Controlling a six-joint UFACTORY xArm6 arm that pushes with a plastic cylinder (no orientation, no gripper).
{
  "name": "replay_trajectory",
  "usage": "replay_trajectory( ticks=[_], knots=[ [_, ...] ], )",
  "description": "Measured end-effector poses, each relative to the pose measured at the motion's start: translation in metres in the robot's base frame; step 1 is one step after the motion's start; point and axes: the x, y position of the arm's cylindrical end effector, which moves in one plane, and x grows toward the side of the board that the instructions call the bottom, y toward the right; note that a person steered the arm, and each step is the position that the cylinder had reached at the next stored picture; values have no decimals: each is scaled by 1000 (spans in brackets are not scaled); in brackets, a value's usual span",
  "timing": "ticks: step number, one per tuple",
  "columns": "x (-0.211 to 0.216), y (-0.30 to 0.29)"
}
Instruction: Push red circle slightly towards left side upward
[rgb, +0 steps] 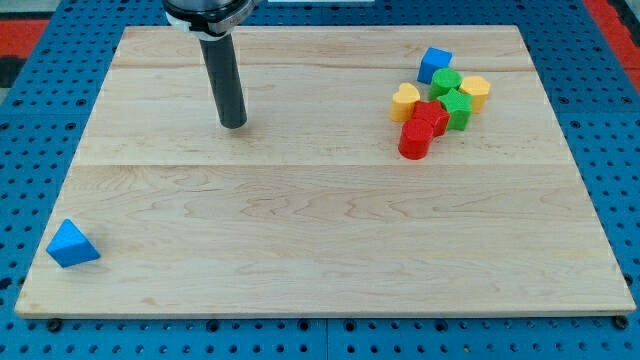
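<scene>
Red circle in the cluster, tip well apart

Red circle (414, 141): matte cylinder at cluster's bottom, upper right of pale planked wooden board (300, 230), touching second red block (432, 116). Around them: two green (446, 82) (457, 108), two yellow (404, 101) (475, 91), one blue cube (434, 64). Lone blue triangle (72, 244) bottom left. My tip (233, 124): dark smooth rod, holding nothing, far left of the cluster.

no readable text, labels, brands, numbers or signs appear anywhere in my view. the wooden desk (320, 230) has a plain surface with only its grain and board seams. the small coloured blocks carry no markings on any face that shows. the dark rod above my tip (233, 124) is unmarked too. the blue pegboard (30, 120) around the desk shows rows of holes and no lettering.
</scene>
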Motion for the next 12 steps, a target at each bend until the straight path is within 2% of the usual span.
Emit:
replay_trajectory(
  ticks=[2,3,4,6,8,12],
  knots=[
    [10,9],
    [62,21],
    [90,70],
    [139,123],
    [143,181],
    [136,246]
  ],
)
